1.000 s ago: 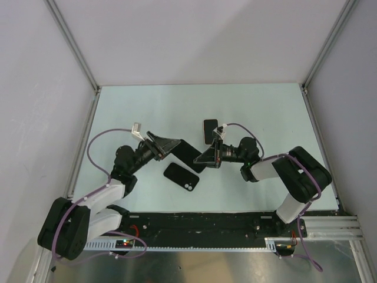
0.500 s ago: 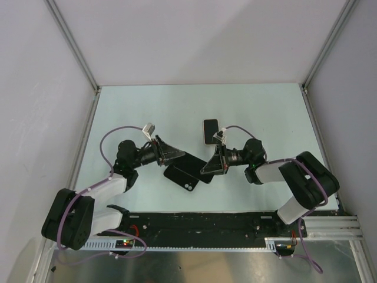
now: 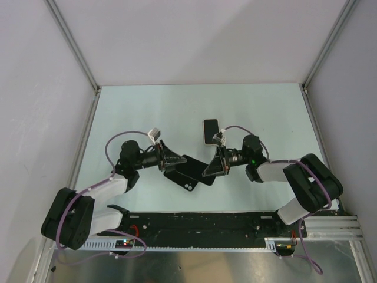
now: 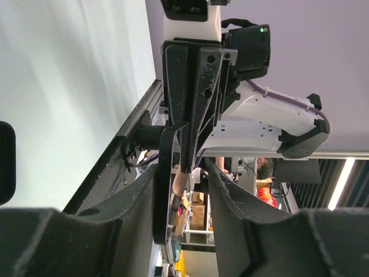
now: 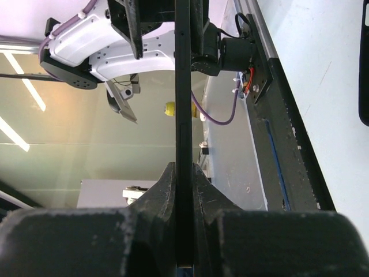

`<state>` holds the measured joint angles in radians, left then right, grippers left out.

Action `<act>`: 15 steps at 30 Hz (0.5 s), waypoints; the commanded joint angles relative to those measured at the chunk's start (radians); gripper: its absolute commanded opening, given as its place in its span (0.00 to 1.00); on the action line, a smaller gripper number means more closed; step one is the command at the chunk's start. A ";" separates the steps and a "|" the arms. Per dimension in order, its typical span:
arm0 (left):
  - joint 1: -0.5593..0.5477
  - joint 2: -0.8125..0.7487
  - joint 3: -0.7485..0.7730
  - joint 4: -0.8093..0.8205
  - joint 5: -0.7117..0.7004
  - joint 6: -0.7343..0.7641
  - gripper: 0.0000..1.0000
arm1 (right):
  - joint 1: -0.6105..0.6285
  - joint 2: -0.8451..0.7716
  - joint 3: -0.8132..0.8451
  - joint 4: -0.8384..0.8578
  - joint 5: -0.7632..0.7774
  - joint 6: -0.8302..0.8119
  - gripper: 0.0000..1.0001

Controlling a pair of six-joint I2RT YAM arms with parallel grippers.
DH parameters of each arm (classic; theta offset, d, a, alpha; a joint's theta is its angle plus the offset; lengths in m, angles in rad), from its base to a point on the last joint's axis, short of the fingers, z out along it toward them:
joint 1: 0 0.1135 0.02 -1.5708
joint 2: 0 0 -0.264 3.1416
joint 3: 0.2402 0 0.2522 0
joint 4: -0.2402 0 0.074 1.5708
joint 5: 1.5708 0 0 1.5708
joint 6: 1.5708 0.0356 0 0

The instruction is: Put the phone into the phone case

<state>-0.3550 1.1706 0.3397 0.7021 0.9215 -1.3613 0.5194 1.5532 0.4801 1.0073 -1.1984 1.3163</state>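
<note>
- Near the middle of the pale desk [image 3: 147, 112], the two arms meet nose to nose over a thin black slab [image 3: 193, 166], which is lifted at a slant. Whether it is the phone or the case, I cannot tell.
- The right gripper [image 3: 207, 171] has its jaws pressed together on the slab. In the right wrist view the slab shows edge-on, with a finger [image 5: 164, 190] tight against each face.
- The left gripper [image 3: 179, 160] has its jaws spread partway, straddling the slab's opposite end. One finger [image 4: 138, 196] lies against the slab and a gap shows before the other.
- A second black piece [image 3: 181, 178] lies flat on the desk, partly under the slab, with small pale dots at its near corner.
- A pale-rimmed phone [image 3: 210, 131] lies flat on the desk, just beyond the right gripper.
</note>
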 commanded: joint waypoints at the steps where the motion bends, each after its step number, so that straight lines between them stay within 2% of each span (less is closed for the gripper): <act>1: -0.021 0.001 0.004 -0.037 0.047 0.037 0.41 | 0.001 -0.033 0.068 -0.091 -0.003 -0.099 0.00; 6: -0.024 0.001 0.003 -0.063 0.047 0.057 0.26 | 0.006 -0.030 0.080 -0.140 0.007 -0.128 0.00; 11: -0.024 -0.002 0.010 -0.080 0.045 0.058 0.03 | 0.007 -0.035 0.085 -0.179 0.029 -0.147 0.03; 13: -0.025 -0.014 0.012 -0.086 0.017 0.037 0.01 | 0.003 -0.045 0.089 -0.218 0.050 -0.162 0.14; 15: -0.023 -0.034 0.013 -0.104 -0.030 -0.010 0.00 | -0.005 -0.078 0.101 -0.327 0.091 -0.212 0.35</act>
<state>-0.3660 1.1740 0.3397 0.6369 0.9276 -1.3132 0.5232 1.5410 0.5335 0.8200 -1.2106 1.1988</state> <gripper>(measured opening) 0.053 0.209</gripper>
